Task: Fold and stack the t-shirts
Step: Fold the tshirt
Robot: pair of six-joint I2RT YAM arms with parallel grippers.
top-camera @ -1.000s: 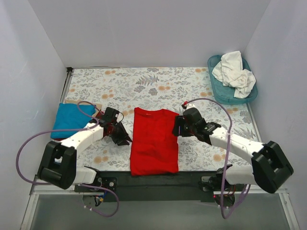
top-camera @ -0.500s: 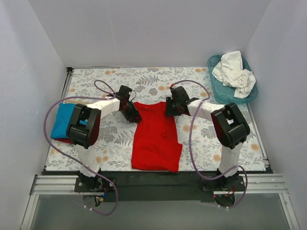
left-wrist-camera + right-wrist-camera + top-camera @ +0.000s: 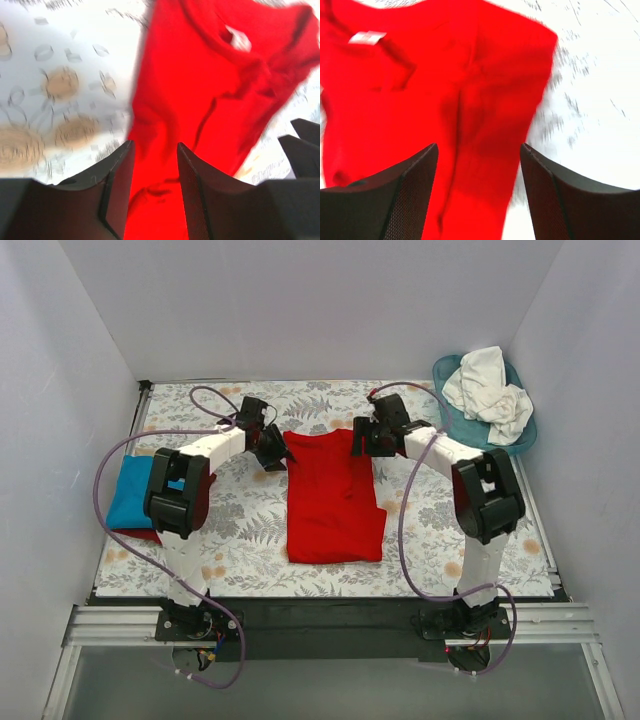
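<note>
The bright red t-shirt (image 3: 333, 500) lies folded into a long strip in the middle of the floral table cloth (image 3: 250, 530), collar end at the far side. My left gripper (image 3: 278, 452) sits at its far left corner. In the left wrist view (image 3: 155, 150) its jaws stand partly apart with red cloth (image 3: 210, 75) between and below them. My right gripper (image 3: 362, 440) sits at the far right corner. In the right wrist view (image 3: 479, 150) it is wide open over the red cloth (image 3: 420, 90). The turquoise t-shirt (image 3: 130, 490) lies folded at the left. White t-shirts (image 3: 490, 390) are heaped in the basket.
The teal plastic basket (image 3: 470, 445) stands at the far right corner. White walls close in the table on three sides. A dark red edge (image 3: 150, 535) shows under the turquoise shirt. Purple cables loop beside both arms.
Both arms reached from the shirt's sides to its far corners. The red shirt slid away from the near edge toward the far side. The wrist views are blurred by motion.
</note>
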